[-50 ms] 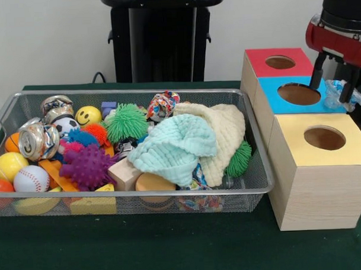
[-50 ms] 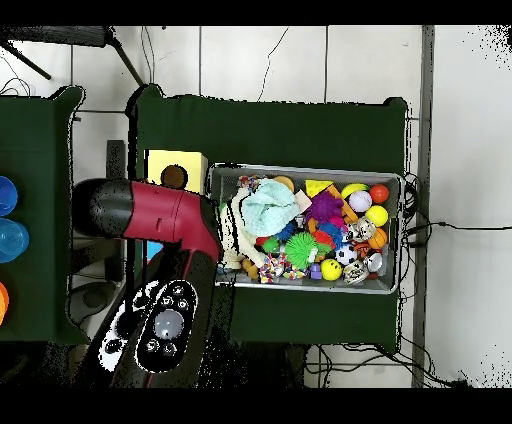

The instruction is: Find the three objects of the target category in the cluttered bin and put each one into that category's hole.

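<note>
From the front, the gripper (image 1: 333,82) hangs with its fingers spread above the blue box (image 1: 274,102), a crumpled clear plastic piece (image 1: 336,97) between and behind them, apparently not clamped. Overhead, the arm (image 2: 165,215) hides those boxes; the wire bin (image 2: 392,180) remains crowded, so sorting looks unfinished.

Front camera sits low and close across the green tabletop (image 1: 172,248), looking down at an angle at the wire bin (image 1: 129,199) and the wooden boxes (image 1: 318,183) beside it. Overhead camera hangs high, staring straight down, taking in the whole tabletop (image 2: 270,120), floor and cables around it. Both catch the bin (image 2: 305,286) and the yellow-topped box (image 2: 176,162); the arm (image 2: 160,215) covers the other boxes from above.
</note>
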`<state>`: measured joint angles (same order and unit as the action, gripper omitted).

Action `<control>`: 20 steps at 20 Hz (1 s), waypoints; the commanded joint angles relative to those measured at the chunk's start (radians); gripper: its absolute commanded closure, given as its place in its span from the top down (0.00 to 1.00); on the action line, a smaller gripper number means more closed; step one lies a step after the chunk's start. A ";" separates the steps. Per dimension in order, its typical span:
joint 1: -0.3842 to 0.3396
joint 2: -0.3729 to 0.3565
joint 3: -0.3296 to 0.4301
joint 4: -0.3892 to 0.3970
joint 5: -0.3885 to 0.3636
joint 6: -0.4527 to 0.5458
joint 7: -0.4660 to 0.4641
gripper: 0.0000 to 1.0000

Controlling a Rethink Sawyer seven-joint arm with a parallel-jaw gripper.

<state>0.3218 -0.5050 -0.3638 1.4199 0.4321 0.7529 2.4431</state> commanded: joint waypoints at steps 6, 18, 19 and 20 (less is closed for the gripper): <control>-0.035 0.043 0.075 0.042 0.021 -0.053 0.177 0.00; -0.032 0.036 0.083 0.064 0.031 -0.072 0.181 0.00; -0.029 0.035 0.083 0.065 0.031 -0.073 0.183 0.00; -0.027 0.035 0.083 0.066 0.031 -0.073 0.185 0.00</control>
<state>0.3214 -0.5050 -0.3637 1.4200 0.4327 0.7450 2.4431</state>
